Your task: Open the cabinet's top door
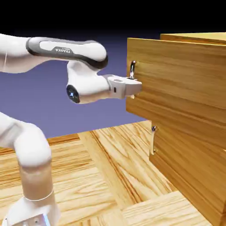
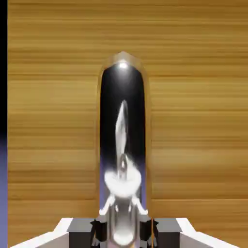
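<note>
Exterior view: the cabinet (image 1: 190,128) stands on the wood-grain table (image 1: 110,176) and fills the picture from 1 o'clock to 5 o'clock. The top door (image 1: 176,75), a wide wood-grain panel, stands forward of the cabinet's front, its near edge jutting toward 9 o'clock beyond the lower panel (image 1: 190,167). Its long axis runs level, front to back in this view. The silver handle (image 1: 132,69) sits near that near edge; its long axis is upright, and it projects from the panel toward the arm. The lower panel's handle (image 1: 152,140), likewise upright, lies at 5 o'clock from the upper one and is untouched. The white arm (image 1: 66,50) reaches level from 9 o'clock, and the claw (image 1: 131,86) meets the upper handle at its lower end.

Hand view: the handle (image 2: 123,126) appears as a tall mirror-bright bar running from 12 to 6 o'clock across the door's grain (image 2: 193,121). The grey fingertips (image 2: 99,231) press narrowly against its base on both sides, so the claw grips the handle.
</note>
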`<action>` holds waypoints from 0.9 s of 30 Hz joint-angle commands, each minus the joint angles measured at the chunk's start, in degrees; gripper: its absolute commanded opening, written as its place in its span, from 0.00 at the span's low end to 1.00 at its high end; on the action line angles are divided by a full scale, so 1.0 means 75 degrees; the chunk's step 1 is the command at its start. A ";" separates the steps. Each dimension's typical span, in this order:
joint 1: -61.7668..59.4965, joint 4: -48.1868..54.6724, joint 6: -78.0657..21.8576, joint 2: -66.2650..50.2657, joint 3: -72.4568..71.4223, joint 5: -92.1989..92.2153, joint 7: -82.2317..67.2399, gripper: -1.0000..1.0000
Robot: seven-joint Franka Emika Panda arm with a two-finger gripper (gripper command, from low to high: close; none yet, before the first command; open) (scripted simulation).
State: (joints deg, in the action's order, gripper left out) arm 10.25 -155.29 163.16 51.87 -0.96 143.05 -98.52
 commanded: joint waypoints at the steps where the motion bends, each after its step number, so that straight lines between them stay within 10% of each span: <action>1: 0.0230 -0.0126 0.0082 0.0211 0.0233 -0.0331 0.0156 0.00; 15: 0.3124 -0.1354 0.2038 0.3123 0.2606 -0.4968 0.2645 0.00; 27: 0.1381 -0.2442 0.0207 0.4105 0.2583 -0.8872 0.6478 0.00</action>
State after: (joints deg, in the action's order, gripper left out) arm 20.60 -173.60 164.66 82.66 18.42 76.49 -49.95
